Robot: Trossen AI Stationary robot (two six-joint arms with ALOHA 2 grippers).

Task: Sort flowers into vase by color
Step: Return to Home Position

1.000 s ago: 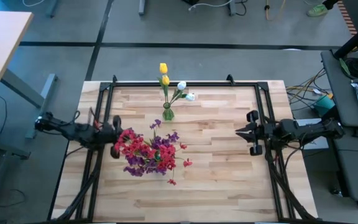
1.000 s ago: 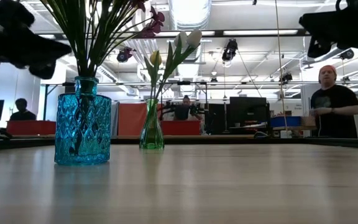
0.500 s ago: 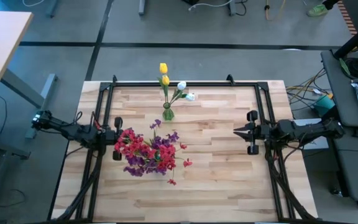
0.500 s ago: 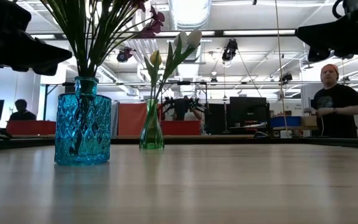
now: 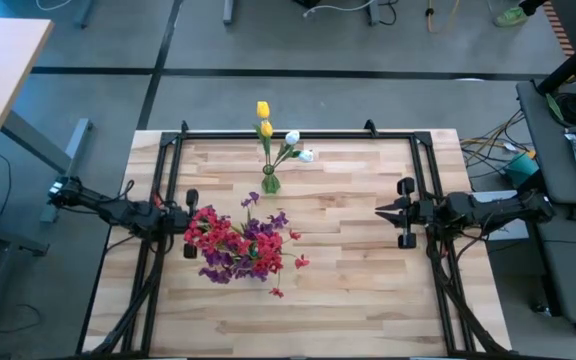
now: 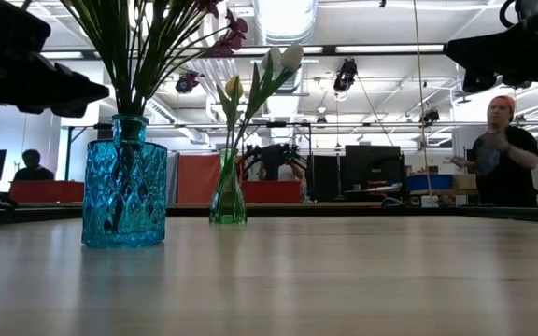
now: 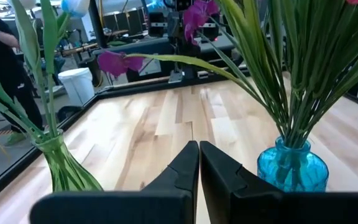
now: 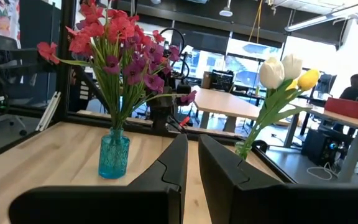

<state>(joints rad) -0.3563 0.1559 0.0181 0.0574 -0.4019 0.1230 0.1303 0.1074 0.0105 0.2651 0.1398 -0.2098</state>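
A blue glass vase (image 6: 124,182) stands on its base on the table and holds the red and purple flowers (image 5: 233,245). A slim green vase (image 6: 228,191) farther back holds the yellow and white buds (image 5: 278,140). My left gripper (image 7: 198,158) is shut and empty, hovering just left of the blue vase (image 7: 291,171), partly under the blooms in the high view (image 5: 188,222). My right gripper (image 8: 192,155) is shut and empty, hovering over the table's right part (image 5: 380,211), pointing toward both vases.
A black frame (image 5: 288,133) runs along the table's far, left and right edges. Bare wood lies between the vases and the right gripper and along the near edge. A person (image 6: 502,149) stands in the room beyond the table.
My left gripper has sunk a little toward the table, still beside the blue vase's flowers. The vases and flowers have kept still.
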